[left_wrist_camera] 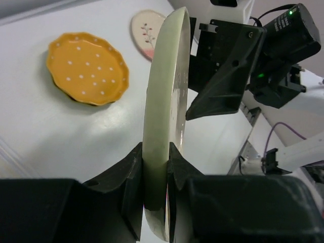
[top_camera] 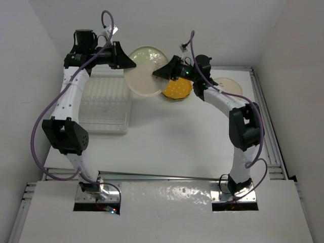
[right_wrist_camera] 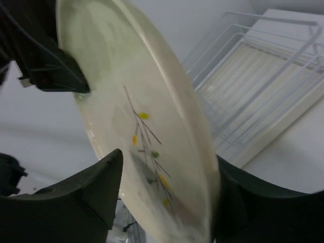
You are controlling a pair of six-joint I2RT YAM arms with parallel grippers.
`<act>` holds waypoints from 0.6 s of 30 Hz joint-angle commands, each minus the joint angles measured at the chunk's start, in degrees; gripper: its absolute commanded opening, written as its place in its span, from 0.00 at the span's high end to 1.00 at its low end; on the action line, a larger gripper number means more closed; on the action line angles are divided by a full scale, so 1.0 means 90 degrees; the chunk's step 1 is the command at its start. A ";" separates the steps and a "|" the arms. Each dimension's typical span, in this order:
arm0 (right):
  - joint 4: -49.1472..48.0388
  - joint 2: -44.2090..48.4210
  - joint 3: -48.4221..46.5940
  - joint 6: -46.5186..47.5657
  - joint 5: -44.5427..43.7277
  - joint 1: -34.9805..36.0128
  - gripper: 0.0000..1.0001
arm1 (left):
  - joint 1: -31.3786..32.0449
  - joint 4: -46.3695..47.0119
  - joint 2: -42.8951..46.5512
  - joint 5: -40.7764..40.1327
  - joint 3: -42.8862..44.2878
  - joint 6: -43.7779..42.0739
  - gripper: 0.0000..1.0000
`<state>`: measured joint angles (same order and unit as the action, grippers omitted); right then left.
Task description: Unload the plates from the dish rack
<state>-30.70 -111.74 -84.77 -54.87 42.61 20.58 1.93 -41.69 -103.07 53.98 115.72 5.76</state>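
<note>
The pale green-cream plate [top_camera: 147, 71] hangs in the air past the rack's far right corner, held on edge. My left gripper [top_camera: 130, 65] is shut on its left rim [left_wrist_camera: 156, 167]. My right gripper [top_camera: 158, 75] is open, its fingers straddling the plate's opposite rim [right_wrist_camera: 167, 187], one finger clear of the plate's face. The orange dotted plate [top_camera: 177, 90] lies flat on the table under my right gripper, with a dark green rim showing beneath it [left_wrist_camera: 63, 90]. The cream-and-pink plate [top_camera: 228, 85] lies flat at the far right. The dish rack [top_camera: 104, 104] shows no plates.
The rack stands at the left, under my left arm, and also shows in the right wrist view [right_wrist_camera: 263, 91]. A metal rail [top_camera: 266, 116] runs along the table's right edge. White walls close in at the back and both sides.
</note>
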 commanded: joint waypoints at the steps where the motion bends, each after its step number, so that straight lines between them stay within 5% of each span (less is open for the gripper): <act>1: -0.1341 -0.0162 -0.0220 -0.0629 0.0537 0.0203 0.41 | 0.0068 0.1292 0.0417 0.0926 -0.0113 0.0755 1.00; 2: -0.1645 -0.0182 -0.0104 -0.0815 0.0578 0.0204 0.52 | 0.0068 0.1331 0.0417 0.0907 -0.0114 0.0757 1.00; 3: -0.1928 -0.0172 0.0004 -0.1030 0.0597 0.0204 0.75 | 0.0068 0.1361 0.0417 0.0868 -0.0104 0.0766 1.00; 6: -0.2341 -0.0045 0.0336 -0.1228 0.0559 0.0204 1.00 | 0.0068 0.1254 0.0397 0.0644 -0.0046 0.0669 1.00; 9: -0.2282 0.0247 0.0629 -0.1110 0.0500 0.0175 1.00 | 0.0078 0.1059 0.0378 0.0080 -0.0026 0.0435 0.98; 10: -0.2282 0.0306 0.0775 -0.1100 0.0490 0.0165 1.00 | 0.0068 0.0991 0.0368 -0.0116 -0.0036 0.0376 0.91; 12: -0.2273 0.0491 0.0913 -0.1168 0.0335 0.0097 1.00 | 0.0068 0.0776 0.0339 -0.0787 -0.0045 0.0250 0.60; 14: -0.2370 0.0618 0.1176 -0.1460 0.0033 0.0028 1.00 | 0.0068 0.0600 0.0339 -0.1288 -0.0045 0.0210 0.44; 18: -0.2693 0.0765 0.1402 -0.2115 -0.0223 -0.0186 1.00 | 0.0068 0.0394 0.0261 -0.2575 -0.0045 0.0103 0.29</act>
<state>-48.49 -109.12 -71.53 -68.73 44.60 20.40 2.44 -38.30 -102.87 41.82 113.25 7.86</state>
